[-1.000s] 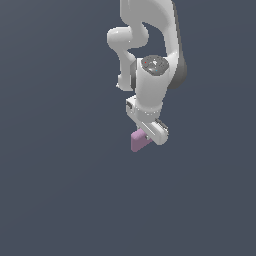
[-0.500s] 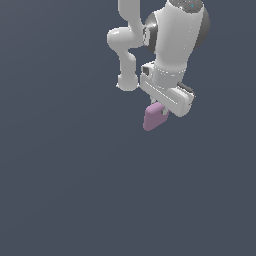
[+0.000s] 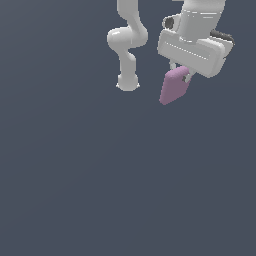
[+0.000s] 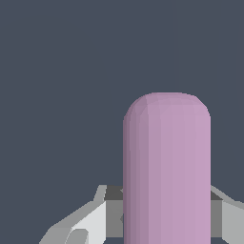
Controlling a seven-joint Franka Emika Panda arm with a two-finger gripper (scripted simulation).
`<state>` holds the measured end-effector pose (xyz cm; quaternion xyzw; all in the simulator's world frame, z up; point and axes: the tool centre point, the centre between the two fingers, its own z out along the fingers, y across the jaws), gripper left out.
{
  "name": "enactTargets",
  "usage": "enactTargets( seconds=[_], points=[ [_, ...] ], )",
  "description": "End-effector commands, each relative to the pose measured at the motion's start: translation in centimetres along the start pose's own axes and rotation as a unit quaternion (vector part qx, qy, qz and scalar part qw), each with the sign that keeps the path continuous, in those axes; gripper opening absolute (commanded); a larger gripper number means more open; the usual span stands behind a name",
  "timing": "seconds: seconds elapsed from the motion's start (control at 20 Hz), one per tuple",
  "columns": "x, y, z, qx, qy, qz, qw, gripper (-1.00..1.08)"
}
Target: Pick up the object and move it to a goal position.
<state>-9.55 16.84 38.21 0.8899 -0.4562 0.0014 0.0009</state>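
The object (image 3: pixel 174 87) is a small pale pink-lilac block with rounded edges, hanging tilted below the white hand in the upper right of the exterior view. My gripper (image 3: pixel 181 76) is shut on its upper end, well above the grey floor. In the wrist view the object (image 4: pixel 167 167) fills the middle as a tall rounded block, with a grey-white finger (image 4: pixel 88 221) on either side of it. The goal position carries no visible marker.
The white arm's links and base (image 3: pixel 127 82) stand to the exterior view's left of the held block. A plain dark grey floor (image 3: pixel 100 190) spreads below everything.
The hand has risen and come toward the exterior view's right, carrying the block with it. Both now appear larger and higher in that view.
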Motion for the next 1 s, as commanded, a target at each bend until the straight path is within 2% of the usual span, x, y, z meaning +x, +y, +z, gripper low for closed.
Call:
enactTargets(
  seconds=[0.0,0.45,0.95],
  points=[
    [-1.5,0.0,-2.6,0.000,0.000,0.000,1.0000,-1.00],
    [-5.3,-0.3,-8.9,0.000,-0.001,0.000,1.0000,-1.00],
    [-6.5,-0.5,-11.0,0.000,-0.002,0.000,1.0000,-1.00]
  ],
)
